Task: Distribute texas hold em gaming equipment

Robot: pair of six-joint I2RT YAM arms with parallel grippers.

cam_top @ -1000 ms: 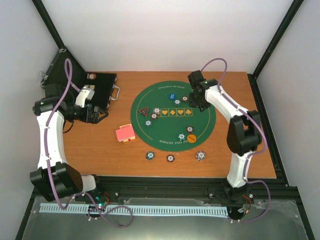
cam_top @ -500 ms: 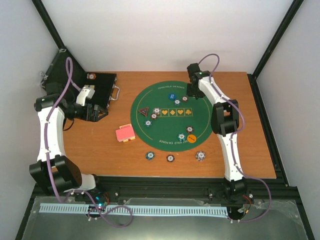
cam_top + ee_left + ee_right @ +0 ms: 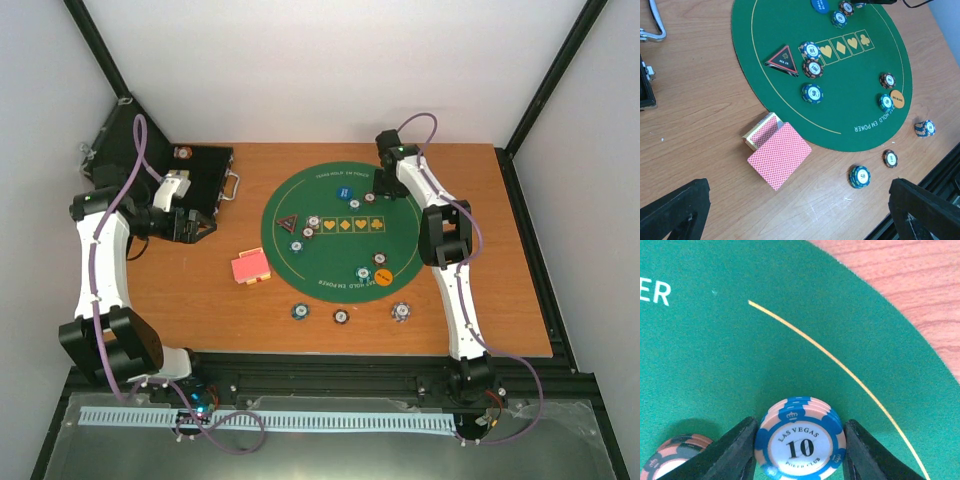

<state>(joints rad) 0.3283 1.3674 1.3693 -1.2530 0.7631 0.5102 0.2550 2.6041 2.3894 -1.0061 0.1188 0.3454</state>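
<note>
In the right wrist view a short stack of blue "10" poker chips point(image 3: 800, 440) rests on the green mat point(image 3: 740, 340). My right gripper point(image 3: 800, 442) is half open around it, one finger on each side. From above, that gripper point(image 3: 386, 180) is at the mat's far right edge. My left gripper point(image 3: 190, 228) hangs open and empty by the black case point(image 3: 205, 175). Its fingers point(image 3: 675, 210) frame the red-backed cards point(image 3: 779, 155), which lie on the wood left of the mat. On the mat are the dark triangular button point(image 3: 783, 61), the orange button point(image 3: 897, 98), the blue button point(image 3: 819, 4) and several chips.
Three chip stacks point(image 3: 860, 176) point(image 3: 890, 158) point(image 3: 925, 128) stand on the wood near the mat's front edge. Another brown-edged chip point(image 3: 670, 460) sits just left of my right gripper. The open case takes up the table's far left corner, its handle point(image 3: 232, 185) toward the mat.
The right arm has folded its elbow in and reached toward the mat's far edge. Its fingers now sit around the blue chips. The left arm has barely moved.
</note>
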